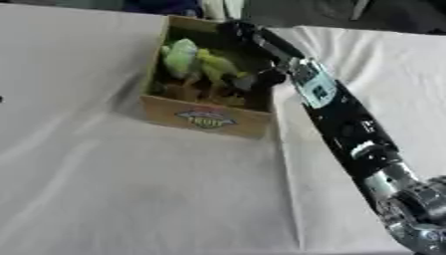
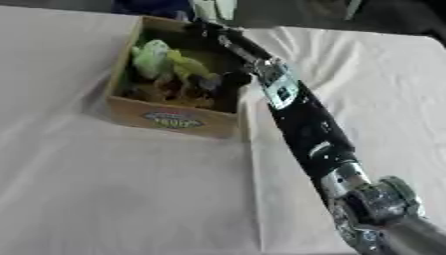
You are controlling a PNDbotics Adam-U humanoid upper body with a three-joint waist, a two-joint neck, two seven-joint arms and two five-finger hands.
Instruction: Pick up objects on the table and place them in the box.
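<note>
Both eyes sit in the head, looking steeply down and forward over the white-clothed counter from fairly near. They share almost everything: the cardboard box and the right arm, shifted slightly left in the right eye view.

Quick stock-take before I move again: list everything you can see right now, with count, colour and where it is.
cardboard box: one, brown with an oval label on its front wall, on the table, upper centre.
green objects: at least two, pale green and yellow-green, inside the box; exact kind unclear.
brownish items: count unclear, on the box floor under the green ones.
tablecloth: one, white, covering the table.
right hand: one, black, inside the box at its right side; fingers unclear.
left hand: only a black fingertip showing, at the left edge of the left eye view.
</note>
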